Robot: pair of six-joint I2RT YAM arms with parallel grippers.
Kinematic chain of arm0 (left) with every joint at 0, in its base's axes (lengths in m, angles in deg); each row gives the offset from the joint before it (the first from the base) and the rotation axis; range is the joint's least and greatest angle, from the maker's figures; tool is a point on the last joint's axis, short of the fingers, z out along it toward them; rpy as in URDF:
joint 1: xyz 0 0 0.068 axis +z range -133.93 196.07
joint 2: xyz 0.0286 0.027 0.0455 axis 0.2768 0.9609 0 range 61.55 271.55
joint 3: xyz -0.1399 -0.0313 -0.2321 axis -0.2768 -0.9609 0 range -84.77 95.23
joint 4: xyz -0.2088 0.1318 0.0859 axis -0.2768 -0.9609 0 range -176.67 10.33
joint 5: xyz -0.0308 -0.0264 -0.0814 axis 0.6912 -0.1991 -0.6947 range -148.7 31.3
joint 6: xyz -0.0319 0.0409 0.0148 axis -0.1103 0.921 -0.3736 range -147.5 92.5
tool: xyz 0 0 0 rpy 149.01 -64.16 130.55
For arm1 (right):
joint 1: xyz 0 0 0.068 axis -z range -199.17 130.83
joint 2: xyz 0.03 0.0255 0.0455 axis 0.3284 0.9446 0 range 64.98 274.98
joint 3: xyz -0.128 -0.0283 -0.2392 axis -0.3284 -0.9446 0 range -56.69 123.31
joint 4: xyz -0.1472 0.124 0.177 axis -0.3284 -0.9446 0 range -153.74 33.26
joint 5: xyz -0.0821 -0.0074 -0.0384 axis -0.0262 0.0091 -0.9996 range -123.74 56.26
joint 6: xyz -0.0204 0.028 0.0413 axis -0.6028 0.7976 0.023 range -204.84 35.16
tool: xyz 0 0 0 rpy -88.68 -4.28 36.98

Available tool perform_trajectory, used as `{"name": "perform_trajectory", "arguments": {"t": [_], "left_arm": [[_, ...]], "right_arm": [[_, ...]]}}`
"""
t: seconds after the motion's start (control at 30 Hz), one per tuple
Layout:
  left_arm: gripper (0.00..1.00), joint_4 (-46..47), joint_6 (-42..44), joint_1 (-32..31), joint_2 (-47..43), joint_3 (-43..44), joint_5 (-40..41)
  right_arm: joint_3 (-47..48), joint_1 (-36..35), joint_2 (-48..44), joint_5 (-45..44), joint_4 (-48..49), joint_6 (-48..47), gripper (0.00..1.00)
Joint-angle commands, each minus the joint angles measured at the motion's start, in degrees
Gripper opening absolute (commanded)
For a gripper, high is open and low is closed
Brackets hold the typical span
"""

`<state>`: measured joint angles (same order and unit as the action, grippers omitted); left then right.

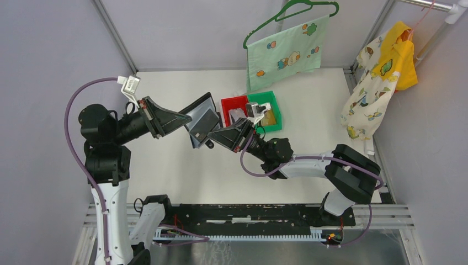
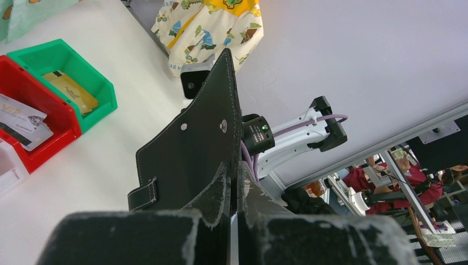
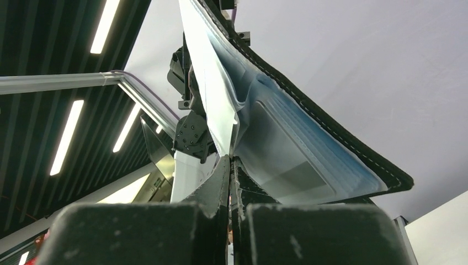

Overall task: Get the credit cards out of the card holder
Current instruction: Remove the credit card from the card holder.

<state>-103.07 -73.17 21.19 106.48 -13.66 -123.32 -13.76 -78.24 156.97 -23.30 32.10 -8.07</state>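
The black leather-like folding card holder (image 2: 193,149) shows pale stitching and grey-blue lining; the red plastic bin (image 2: 49,148) holds a whitish-grey card (image 2: 25,118); the green plastic bin (image 2: 96,83) a tan-gold card (image 2: 69,91); the mint hanging cloth (image 1: 284,55) carries cartoon prints.

In the top view, the lower corner of the card holder (image 1: 201,122) is covered by the right gripper (image 1: 213,134), and part of the green bin (image 1: 277,113) is hidden behind the wrist camera (image 1: 256,109). In the right wrist view, the holder's upper end is cut off by the frame edge; whether the pale sheet (image 3: 212,88) pinched there is a card or lining cannot be told. In the left wrist view, the red bin (image 2: 55,144) is cut off at the left edge.
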Motion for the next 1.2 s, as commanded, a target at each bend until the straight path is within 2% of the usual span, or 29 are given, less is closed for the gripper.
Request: {"name": "perform_trajectory", "arguments": {"t": [0.0,0.13,0.7,0.87,1.07,1.17], "left_arm": [[0.02,4.8,-1.6,0.1,-0.2,3.4,-1.2],[0.02,11.0,-6.4,0.1,-0.2,2.6,-0.8],[0.02,17.1,-11.8,0.2,1.7,6.1,-2.2],[0.02,20.9,-13.0,0.1,3.0,5.4,-1.7],[0.02,21.7,-10.0,0.2,6.0,6.1,-2.5],[0.02,17.7,-4.2,0.2,7.2,7.8,-2.0]], "right_arm": [[-1.0,0.6,-1.8,-1.3,23.5,0.7,0.0],[-0.7,0.3,-0.9,-1.9,23.5,1.4,0.0],[-0.4,0.2,1.4,-5.8,23.5,1.7,0.0],[3.5,1.0,4.0,-6.6,23.5,2.1,0.0],[5.9,2.7,7.3,-6.5,23.5,3.7,0.0],[3.7,4.2,7.3,-6.0,23.4,4.2,0.0]]}}
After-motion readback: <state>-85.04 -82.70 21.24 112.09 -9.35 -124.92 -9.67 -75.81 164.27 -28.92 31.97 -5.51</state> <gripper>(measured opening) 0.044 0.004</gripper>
